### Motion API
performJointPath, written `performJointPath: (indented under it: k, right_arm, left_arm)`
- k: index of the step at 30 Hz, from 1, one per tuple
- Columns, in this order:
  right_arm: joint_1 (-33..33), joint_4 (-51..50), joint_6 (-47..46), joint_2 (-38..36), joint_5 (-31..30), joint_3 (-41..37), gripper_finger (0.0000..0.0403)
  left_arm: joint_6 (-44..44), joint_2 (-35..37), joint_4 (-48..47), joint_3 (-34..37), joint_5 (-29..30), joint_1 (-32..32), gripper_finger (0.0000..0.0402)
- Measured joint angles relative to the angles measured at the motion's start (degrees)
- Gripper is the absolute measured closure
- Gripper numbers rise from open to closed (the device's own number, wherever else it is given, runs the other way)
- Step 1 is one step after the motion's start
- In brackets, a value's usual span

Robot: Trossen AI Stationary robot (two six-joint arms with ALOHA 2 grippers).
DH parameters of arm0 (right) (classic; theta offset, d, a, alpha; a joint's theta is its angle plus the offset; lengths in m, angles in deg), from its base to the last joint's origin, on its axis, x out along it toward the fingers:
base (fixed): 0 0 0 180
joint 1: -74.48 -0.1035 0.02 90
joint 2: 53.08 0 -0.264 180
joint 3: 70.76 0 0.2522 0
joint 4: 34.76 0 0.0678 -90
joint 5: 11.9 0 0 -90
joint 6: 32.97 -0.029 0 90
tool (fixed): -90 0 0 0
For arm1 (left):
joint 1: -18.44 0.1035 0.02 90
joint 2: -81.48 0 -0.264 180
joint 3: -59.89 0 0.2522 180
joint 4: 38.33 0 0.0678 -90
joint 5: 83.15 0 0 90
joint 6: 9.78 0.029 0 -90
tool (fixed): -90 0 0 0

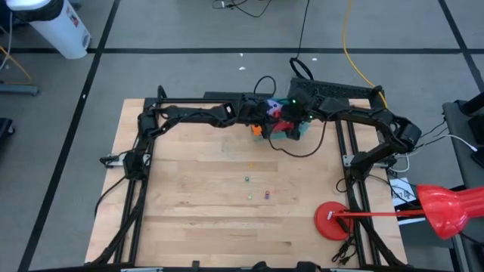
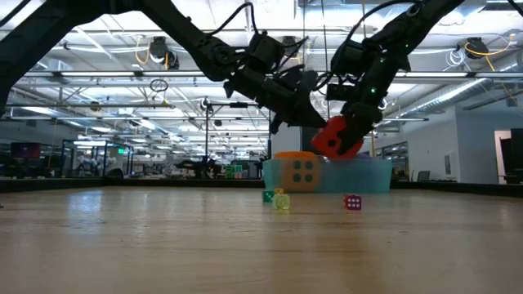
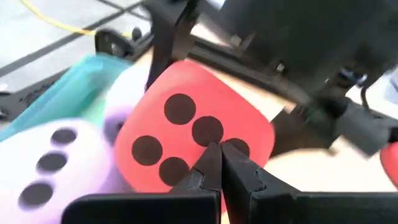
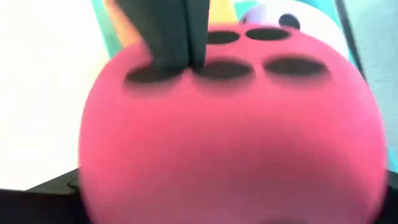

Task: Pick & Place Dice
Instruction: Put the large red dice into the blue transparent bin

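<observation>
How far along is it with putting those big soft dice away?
Looks done: at least one lavender die lies in the teal bin. Now: the open right pincer is around the red die above the bin, with the shut left pincer close against it. The orange die seems to sit in the bin.

- A pale wooden table is lying under the rig, on a grey floor marked with dark lines.
- A teal bin is sitting at the table's far edge.
- Four tiny dice, one green, two yellow and one pink, are lying mid-table.
- A flat red round disc is resting near the right edge.
- A white canister is standing on the floor.
</observation>
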Motion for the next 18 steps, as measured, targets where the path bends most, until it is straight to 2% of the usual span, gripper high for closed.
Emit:
performJointPath:
  k: [9, 18]
  right_arm:
    - [0.4, -0.2, 0.4, -1.9, 3.8, 0.0, 0.0003]
    - [0.2, 1.0, -0.8, -7.5, 5.9, 0.2, 0.0003]
  left_arm:
    - [0.1, -0.2, -1.2, 0.1, 1.2, 0.4, 0.0400]
    - [-0.8, -0.5, -1.7, 0.2, 3.7, 0.5, 0.0400]
